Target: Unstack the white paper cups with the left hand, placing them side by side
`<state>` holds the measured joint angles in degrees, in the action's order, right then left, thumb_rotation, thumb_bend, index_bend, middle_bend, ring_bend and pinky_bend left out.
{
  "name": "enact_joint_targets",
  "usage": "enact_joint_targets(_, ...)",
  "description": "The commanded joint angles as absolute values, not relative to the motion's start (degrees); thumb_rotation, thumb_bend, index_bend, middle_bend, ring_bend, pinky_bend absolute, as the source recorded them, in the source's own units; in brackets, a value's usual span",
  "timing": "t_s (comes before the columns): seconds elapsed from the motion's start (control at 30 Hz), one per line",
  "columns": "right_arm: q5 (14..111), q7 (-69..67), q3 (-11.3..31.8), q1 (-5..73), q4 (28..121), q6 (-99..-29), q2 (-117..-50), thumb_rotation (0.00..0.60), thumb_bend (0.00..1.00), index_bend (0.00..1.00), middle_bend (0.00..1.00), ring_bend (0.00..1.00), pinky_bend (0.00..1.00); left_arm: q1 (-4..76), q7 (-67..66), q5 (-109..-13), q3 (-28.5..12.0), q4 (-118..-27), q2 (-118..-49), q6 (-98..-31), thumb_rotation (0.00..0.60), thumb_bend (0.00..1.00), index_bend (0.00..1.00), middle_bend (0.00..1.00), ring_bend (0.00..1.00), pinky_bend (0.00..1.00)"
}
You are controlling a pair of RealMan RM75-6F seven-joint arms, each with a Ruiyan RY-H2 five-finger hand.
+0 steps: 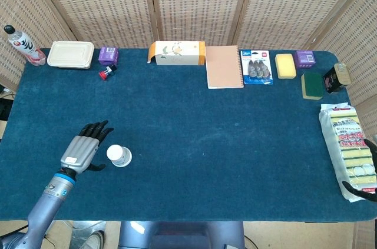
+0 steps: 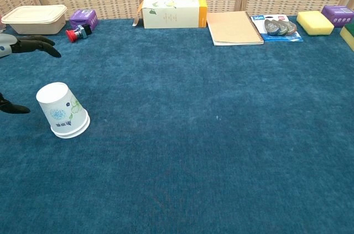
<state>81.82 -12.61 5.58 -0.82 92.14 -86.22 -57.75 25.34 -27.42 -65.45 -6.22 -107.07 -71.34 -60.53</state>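
The stack of white paper cups stands upside down on the blue cloth at the front left; in the chest view the stack shows a floral print and nested rims at its base. My left hand hovers just left of the stack, open with its fingers spread and not touching it. In the chest view only its fingers, thumb and a sliver of its grey back show at the left edge. My right hand is barely visible at the front right corner, by the sponge pack.
Along the back edge lie a bottle, a lidded food box, a purple box, a red item, a tissue carton, a notebook, a blister pack and sponges. A sponge pack lies at right.
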Motion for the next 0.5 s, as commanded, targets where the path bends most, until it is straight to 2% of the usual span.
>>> enact_joint_targets(0.03, 81.9, -12.9, 5.6, -0.9, 92.1, -86.3, -57.7, 0.600, 0.02, 0.06, 0.00, 0.00, 0.00, 26.0, -28.1, -64.6, -6.2, -107.0, -72.0, -60.5, 0.600, 0.17, 0.21, 0.00, 0.00, 0.05)
enact_joint_targets(0.27, 81.9, -13.5, 5.6, -0.8, 91.9, -86.2, -57.6, 0.600, 0.02, 0.06, 0.00, 0.00, 0.00, 27.3, -30.1, -62.7, -5.7, -106.9, -73.3, -60.9, 0.600, 0.18, 0.23, 0.00, 0.00, 0.05)
enact_joint_targets(0.5, 81.8, -14.0, 5.7, -0.8, 91.7, -86.2, -57.6, 0.600, 0.02, 0.06, 0.00, 0.00, 0.00, 28.3, -30.4, -61.4, -5.2, -106.5, -74.1, -60.6, 0.600, 0.21, 0.31, 0.00, 0.00, 0.05)
